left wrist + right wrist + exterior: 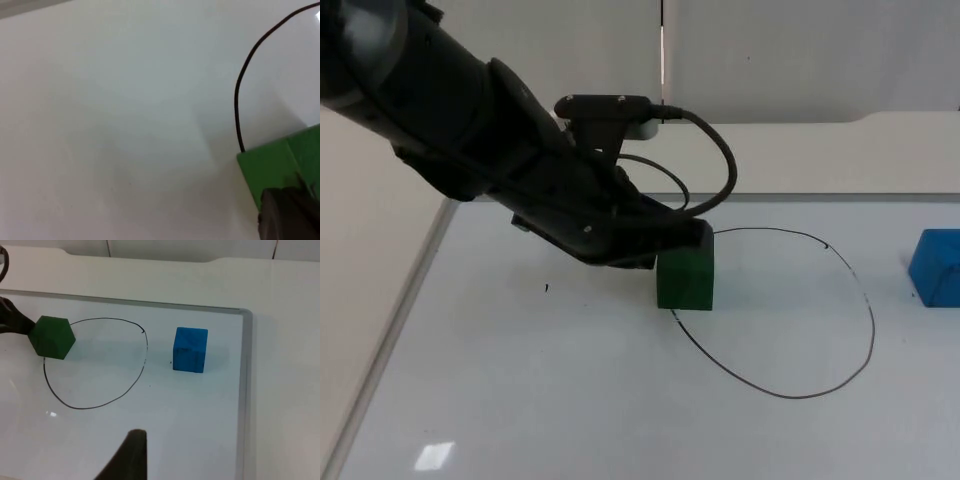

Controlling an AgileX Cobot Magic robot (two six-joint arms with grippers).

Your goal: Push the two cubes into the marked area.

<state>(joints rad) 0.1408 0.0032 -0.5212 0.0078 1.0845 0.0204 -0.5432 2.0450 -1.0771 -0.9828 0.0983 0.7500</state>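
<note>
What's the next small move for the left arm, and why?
Probably keep pushing the green cube further into the drawn outline: the left claw sits against it, and the cube straddles the line. The blue cube lies outside; the right claw waits.

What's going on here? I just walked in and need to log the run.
The left gripper is pressed against the green cube, which sits right on the drawn black outline of the marked area, at its edge. The blue cube stands outside the outline on the far side, untouched. The right gripper waits above the table, away from both cubes. Neither cube is fully inside yet.
</note>
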